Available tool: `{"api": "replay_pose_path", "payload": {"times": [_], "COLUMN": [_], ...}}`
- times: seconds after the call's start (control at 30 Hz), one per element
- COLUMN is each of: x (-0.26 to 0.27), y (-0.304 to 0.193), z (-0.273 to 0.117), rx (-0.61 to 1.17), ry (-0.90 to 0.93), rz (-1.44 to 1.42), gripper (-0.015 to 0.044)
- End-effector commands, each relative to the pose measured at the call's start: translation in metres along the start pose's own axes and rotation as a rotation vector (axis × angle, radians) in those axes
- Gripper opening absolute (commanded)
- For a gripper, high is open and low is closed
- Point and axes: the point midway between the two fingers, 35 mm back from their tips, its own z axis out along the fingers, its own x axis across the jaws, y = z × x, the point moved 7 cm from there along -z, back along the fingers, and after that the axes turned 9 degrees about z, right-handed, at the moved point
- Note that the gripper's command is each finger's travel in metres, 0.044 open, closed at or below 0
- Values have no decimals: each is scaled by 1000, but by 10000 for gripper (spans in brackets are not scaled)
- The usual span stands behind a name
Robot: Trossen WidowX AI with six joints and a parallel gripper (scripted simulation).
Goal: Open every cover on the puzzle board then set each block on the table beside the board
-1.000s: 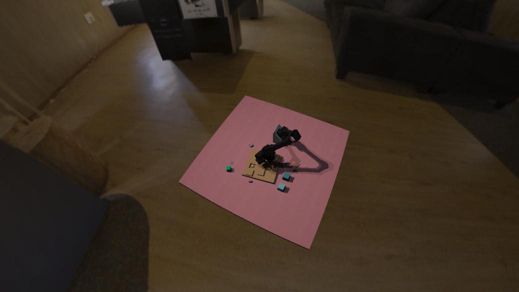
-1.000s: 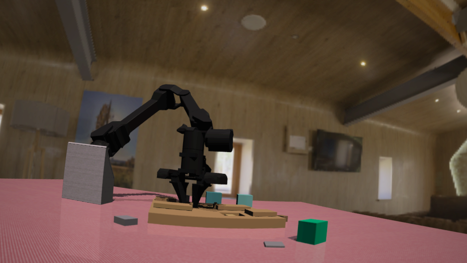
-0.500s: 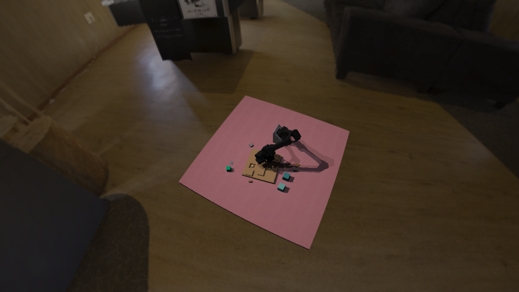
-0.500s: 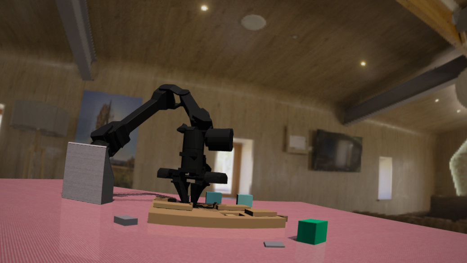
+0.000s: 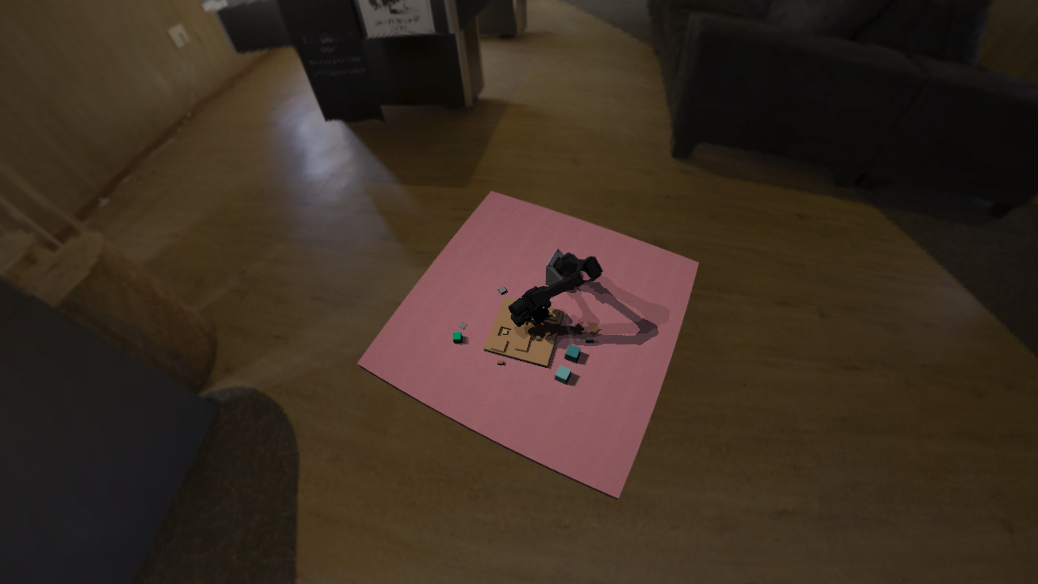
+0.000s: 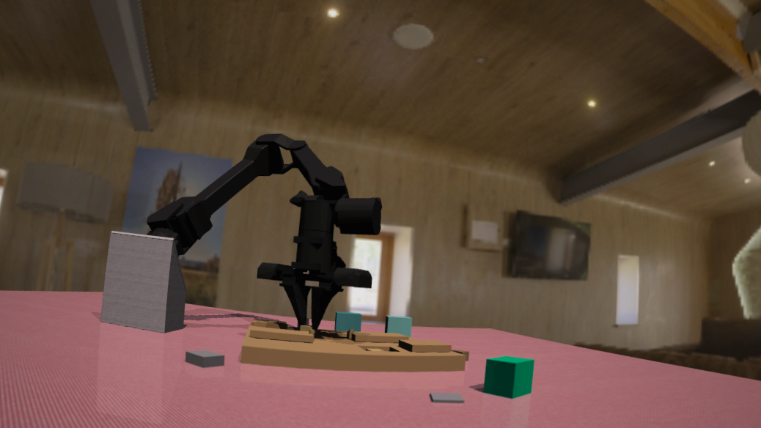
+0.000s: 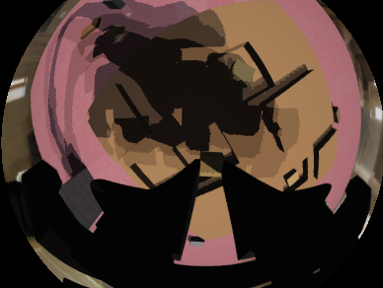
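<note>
The tan puzzle board (image 5: 540, 356) (image 6: 351, 363) (image 7: 281, 25) lies on the pink table under the arm. My gripper (image 6: 310, 326) (image 7: 210, 164) points down at the board's arm side and is shut on a small tan knob (image 7: 211, 171), low at the board's surface. What the knob belongs to is hidden by the fingers and shadow. Raised tan strips or covers show on the board; I cannot tell how each cover stands. A pale olive square (image 7: 243, 71) shows farther across. A green cube (image 5: 457, 337) (image 6: 509, 379), a dark teal cube (image 5: 573, 353) (image 6: 348, 321) and a light teal cube (image 5: 563, 374) (image 6: 399, 325) rest on the table clear of the board.
A thick grey piece (image 5: 502, 290) (image 6: 204, 358) and a thin grey plate (image 5: 463, 325) (image 6: 446, 397) lie beside the board. Small tan pieces lie off its far edge and beside the arm's shadow, with a small dark piece (image 5: 590, 340). The grey arm base (image 6: 138, 281) stands behind.
</note>
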Motion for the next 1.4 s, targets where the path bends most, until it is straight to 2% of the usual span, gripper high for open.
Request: {"api": "replay_pose_path", "payload": {"times": [0.0,0.53,1.17,1.37], "x": [0,0,0,12], "y": [0,0,0,14], "z": [-5,-24,-72,-74], "rx": [3,3,5,10], "ry": [0,2,2,-1], "rz": [-5,-4,-3,-2], "gripper": [80,80,80,80]}}
